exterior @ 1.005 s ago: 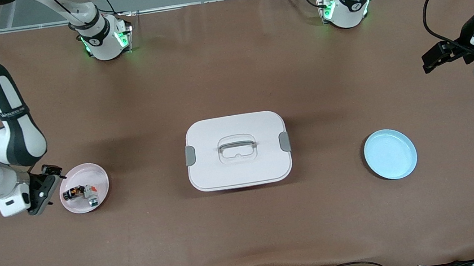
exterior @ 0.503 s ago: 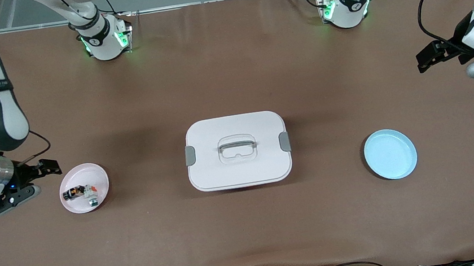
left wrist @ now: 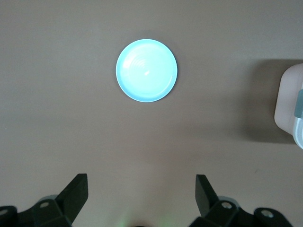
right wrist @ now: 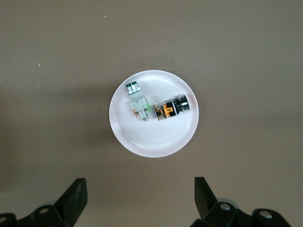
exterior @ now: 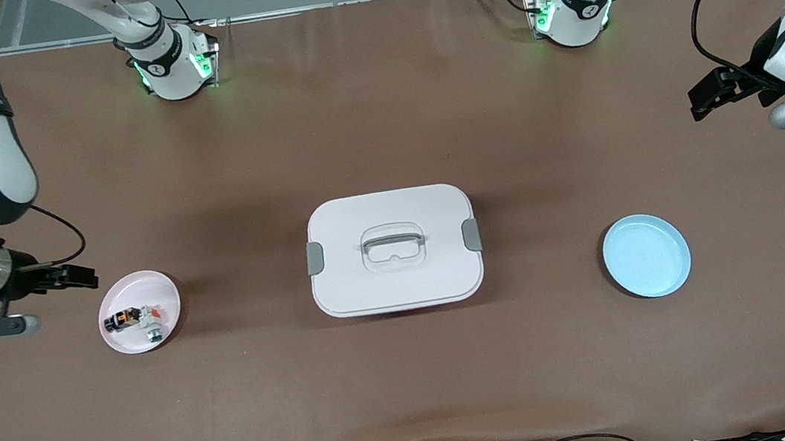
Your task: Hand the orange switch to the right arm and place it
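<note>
right tool [exterior: 66,278] pulled back from pink plate [exterior: 161,290], open; left tool [exterior: 710,95] open, waiting

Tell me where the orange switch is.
The orange switch lies in the pink plate at the right arm's end of the table, touching the white-and-green part.

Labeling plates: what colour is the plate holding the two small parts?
Pale pink plate, looks near white in the right wrist view. Front view shows the tint best.
</note>
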`<action>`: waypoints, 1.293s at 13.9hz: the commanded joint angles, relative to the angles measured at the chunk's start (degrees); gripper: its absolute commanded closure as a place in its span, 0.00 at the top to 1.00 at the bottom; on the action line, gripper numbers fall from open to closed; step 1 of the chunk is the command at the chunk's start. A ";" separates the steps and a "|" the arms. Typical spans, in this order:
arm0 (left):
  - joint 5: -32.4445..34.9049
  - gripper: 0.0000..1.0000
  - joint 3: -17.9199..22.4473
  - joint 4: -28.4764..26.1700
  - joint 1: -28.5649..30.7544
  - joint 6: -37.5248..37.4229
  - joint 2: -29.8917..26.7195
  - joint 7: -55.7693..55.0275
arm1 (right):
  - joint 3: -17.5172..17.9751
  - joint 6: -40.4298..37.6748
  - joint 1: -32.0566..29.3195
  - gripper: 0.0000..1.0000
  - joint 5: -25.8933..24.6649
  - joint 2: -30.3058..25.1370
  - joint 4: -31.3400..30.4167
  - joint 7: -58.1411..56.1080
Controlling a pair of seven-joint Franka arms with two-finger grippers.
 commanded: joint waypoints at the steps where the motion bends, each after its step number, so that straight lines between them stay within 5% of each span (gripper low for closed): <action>1: -0.92 1.00 -0.13 -0.11 0.13 -0.65 -1.09 1.17 | 0.38 -5.84 -0.73 1.00 -0.31 -0.63 5.38 3.18; 18: -0.92 1.00 -0.49 -0.19 0.57 -2.41 -1.26 1.17 | -1.73 -17.27 0.85 1.00 3.03 -14.87 5.57 -1.75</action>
